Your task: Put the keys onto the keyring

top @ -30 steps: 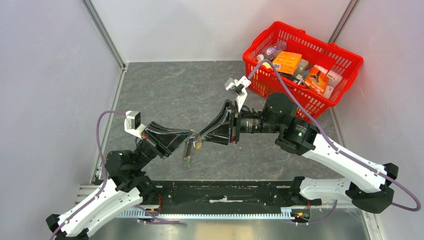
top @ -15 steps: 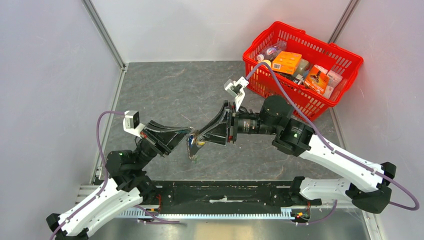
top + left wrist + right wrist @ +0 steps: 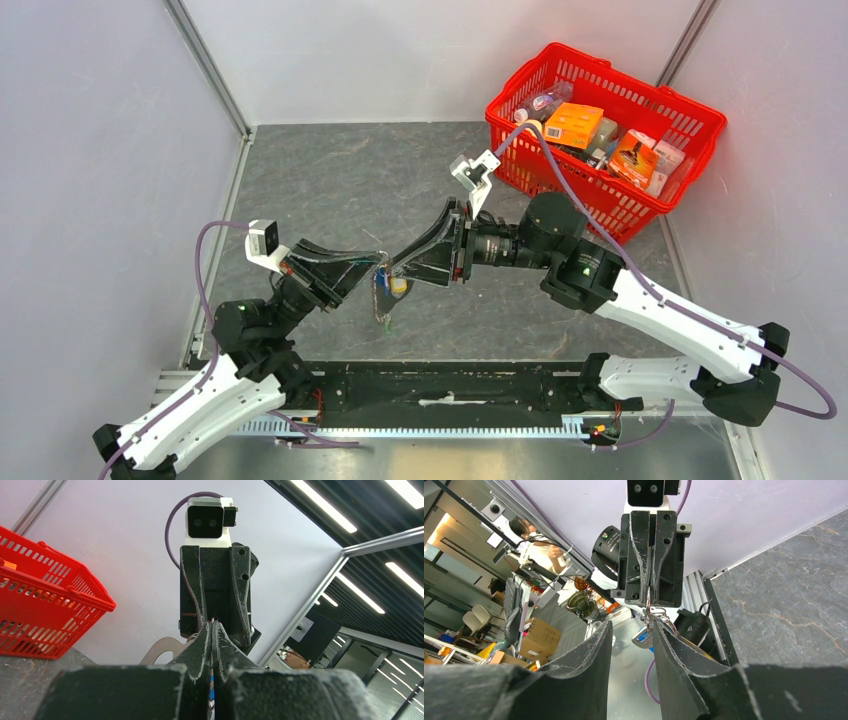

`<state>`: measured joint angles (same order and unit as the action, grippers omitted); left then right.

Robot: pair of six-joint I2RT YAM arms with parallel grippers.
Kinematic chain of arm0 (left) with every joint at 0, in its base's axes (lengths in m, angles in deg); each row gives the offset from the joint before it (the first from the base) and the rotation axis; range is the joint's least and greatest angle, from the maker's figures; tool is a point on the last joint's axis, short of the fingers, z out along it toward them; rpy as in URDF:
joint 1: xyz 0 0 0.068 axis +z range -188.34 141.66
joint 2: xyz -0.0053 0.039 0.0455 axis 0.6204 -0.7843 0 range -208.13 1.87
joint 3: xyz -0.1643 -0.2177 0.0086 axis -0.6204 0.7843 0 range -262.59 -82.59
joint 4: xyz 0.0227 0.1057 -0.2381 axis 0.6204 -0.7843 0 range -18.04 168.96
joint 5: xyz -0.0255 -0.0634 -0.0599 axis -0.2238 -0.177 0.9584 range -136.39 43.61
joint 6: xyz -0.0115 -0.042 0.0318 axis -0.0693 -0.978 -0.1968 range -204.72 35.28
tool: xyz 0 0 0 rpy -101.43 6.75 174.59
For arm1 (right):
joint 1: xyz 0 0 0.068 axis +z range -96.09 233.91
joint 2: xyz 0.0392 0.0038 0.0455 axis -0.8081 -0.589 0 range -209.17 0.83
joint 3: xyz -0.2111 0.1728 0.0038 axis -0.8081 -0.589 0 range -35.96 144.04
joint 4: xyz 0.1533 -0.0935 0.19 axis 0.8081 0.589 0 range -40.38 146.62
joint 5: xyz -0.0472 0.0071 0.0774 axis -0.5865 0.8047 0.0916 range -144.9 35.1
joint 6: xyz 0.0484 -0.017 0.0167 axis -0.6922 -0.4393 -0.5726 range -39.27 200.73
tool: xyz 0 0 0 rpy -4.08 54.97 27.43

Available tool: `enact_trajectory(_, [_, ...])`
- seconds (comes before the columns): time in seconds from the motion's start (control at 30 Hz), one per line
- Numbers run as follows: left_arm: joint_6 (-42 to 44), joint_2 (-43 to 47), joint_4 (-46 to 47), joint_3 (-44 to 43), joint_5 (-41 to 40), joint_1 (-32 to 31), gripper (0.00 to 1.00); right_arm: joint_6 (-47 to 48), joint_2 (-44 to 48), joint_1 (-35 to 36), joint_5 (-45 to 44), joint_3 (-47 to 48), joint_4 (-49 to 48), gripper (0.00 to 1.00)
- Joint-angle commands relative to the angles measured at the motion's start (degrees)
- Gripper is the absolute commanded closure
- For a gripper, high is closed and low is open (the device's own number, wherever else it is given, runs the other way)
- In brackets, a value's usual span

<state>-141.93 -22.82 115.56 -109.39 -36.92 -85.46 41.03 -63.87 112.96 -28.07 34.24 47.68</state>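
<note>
The keyring (image 3: 386, 296) hangs in the air between my two grippers, its yellow-gold tag (image 3: 398, 287) and green tag (image 3: 385, 322) dangling. My left gripper (image 3: 375, 268) is shut on its metal ring; the right wrist view shows those shut tips (image 3: 649, 599) holding the ring. A blue-headed key (image 3: 644, 639) hangs on it, right beside my right gripper's finger. My right gripper (image 3: 631, 630) is open, facing the left one tip to tip (image 3: 399, 268). In the left wrist view my shut gripper (image 3: 212, 627) shows a blue sliver between its fingers, and the grey strap loop (image 3: 157, 650) sticks out left.
A red basket (image 3: 695, 163) full of boxes and bottles stands at the back right, also in the left wrist view (image 3: 45, 610). A black metal rail (image 3: 450, 388) runs along the near edge between the arm bases. Grey walls close in both sides.
Both grippers have shifted slightly away from the bases, tips still together. The keyring has swung a little and its tags hang straighter below them.
</note>
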Motion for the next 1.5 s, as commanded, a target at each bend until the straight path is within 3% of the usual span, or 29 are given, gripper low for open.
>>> enact_trajectory(0.0, [-1.49, -0.27, 4.34, -0.29, -0.99, 0.0, 0.98, -0.71, -0.59, 0.28, -1.01, 0.28, -3.21, 0.57])
enact_trajectory(0.37, [-1.55, -0.87, 4.97, -0.5, -1.21, 0.0, 0.98, -0.83, -1.66, 0.46, -2.11, 0.47, -3.78, 0.59])
enact_trajectory(1.23, [-2.16, -1.69, 6.6, 0.21, -1.31, -0.01, 0.98, 0.22, -2.44, 1.07, -3.31, 1.15, -3.53, 0.79])
enact_trajectory(1.3, [-2.28, -1.59, 6.77, 0.35, -1.17, 0.0, 0.98, 0.74, -2.44, 1.07, -3.61, 1.47, -2.63, 0.85])
enact_trajectory(1.4, [-3.14, -1.49, 7.65, 1.17, -0.72, 0.0, 0.98, 1.86, -2.57, 1.07, -4.62, 2.24, -1.05, 1.0])
enact_trajectory(1.47, [-3.42, -1.21, 7.61, 1.59, -0.54, 0.0, 0.98, 2.72, -2.54, 1.03, -4.81, 2.94, 0.06, 1.0])
